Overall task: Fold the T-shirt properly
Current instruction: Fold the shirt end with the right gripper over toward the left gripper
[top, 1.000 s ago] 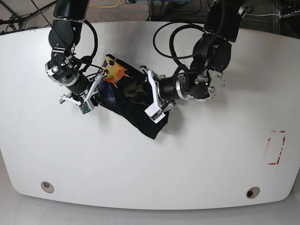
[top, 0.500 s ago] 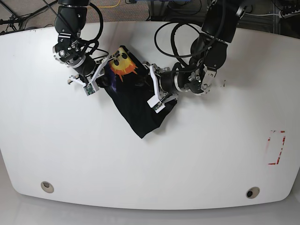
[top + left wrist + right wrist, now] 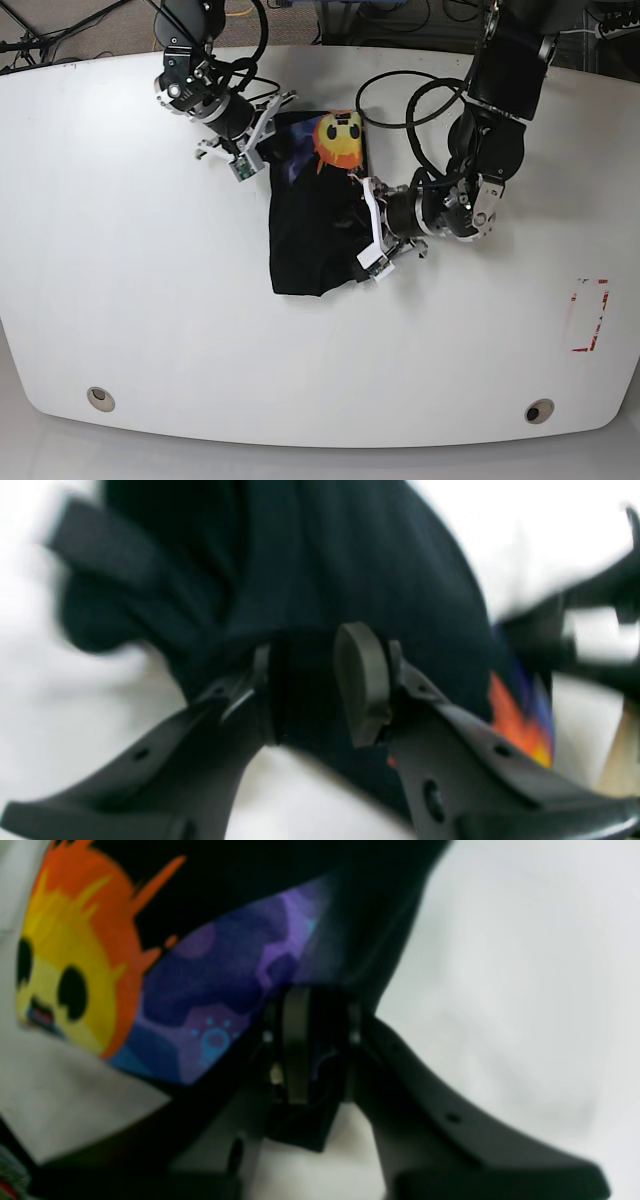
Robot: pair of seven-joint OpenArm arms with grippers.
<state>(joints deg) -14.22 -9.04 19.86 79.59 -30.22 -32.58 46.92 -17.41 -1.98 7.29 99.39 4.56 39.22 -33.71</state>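
1. The T-shirt (image 3: 312, 215) hangs from both grippers over the white worktop (image 3: 150, 320), print up top.
2. Left gripper (image 3: 310, 685) fingers pinch its black edge; right gripper (image 3: 310, 1040) fingers clamp the printed part.
3. Probably both corners are held so the cloth stays taut for a fold.

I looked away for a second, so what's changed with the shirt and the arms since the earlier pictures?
Both arms swung the T-shirt toward the left arm's side, turning it from a slant to hang nearly straight toward the camera. The right gripper and left gripper stay clamped on it. The table is unchanged.
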